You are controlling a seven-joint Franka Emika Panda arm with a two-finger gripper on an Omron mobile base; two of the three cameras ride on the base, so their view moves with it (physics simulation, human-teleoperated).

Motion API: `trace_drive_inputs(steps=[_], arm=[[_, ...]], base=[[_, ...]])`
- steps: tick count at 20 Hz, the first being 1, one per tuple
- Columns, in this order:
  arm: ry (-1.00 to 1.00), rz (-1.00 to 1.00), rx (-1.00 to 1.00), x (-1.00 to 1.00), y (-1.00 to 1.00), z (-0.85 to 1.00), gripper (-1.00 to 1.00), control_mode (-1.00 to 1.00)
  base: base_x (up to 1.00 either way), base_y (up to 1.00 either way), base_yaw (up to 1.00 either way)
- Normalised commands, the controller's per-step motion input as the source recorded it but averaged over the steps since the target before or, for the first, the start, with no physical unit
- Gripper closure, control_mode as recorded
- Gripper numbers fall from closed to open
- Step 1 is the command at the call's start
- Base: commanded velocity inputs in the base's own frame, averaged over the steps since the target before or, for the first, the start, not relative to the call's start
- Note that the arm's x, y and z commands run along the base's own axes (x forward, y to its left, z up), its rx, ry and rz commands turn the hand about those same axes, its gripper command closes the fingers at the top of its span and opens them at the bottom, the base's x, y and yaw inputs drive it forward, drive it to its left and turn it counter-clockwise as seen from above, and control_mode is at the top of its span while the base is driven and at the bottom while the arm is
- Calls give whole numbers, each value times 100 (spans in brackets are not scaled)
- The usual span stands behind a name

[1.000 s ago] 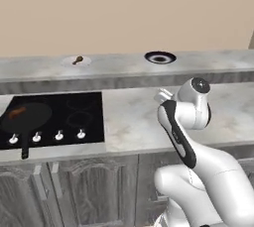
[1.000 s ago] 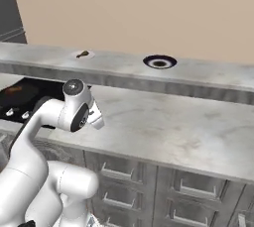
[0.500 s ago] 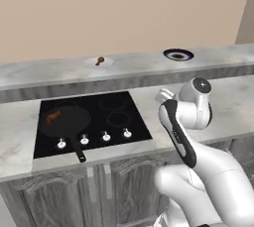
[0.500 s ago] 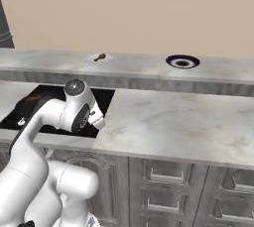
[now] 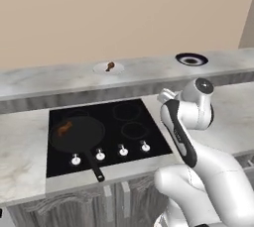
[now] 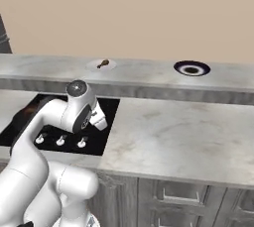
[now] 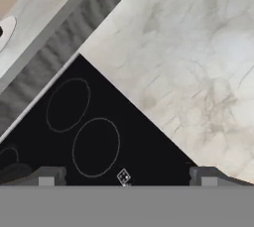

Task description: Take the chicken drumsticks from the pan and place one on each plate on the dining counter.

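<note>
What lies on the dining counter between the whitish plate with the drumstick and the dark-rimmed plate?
Nothing: in both base views the dining counter is bare marble between the whitish plate, with its drumstick, and the dark-rimmed plate.

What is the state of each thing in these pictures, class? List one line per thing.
Pan: on the hob, one drumstick in pan.
Whitish plate: on dining counter, drumstick on plate.
Dark-rimmed plate: on the counter, empty.
Gripper: open, empty, above the hob.
</note>
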Motion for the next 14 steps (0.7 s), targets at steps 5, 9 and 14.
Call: trace_drive_inputs(steps=[5,9,14], arm=[[0,0,0,0,0,0,-100,100],[0,0,0,0,0,0,-100,100],[0,0,0,0,0,0,-100,100]], base=[[15,44,8],[0,76,11],[3,20,9]])
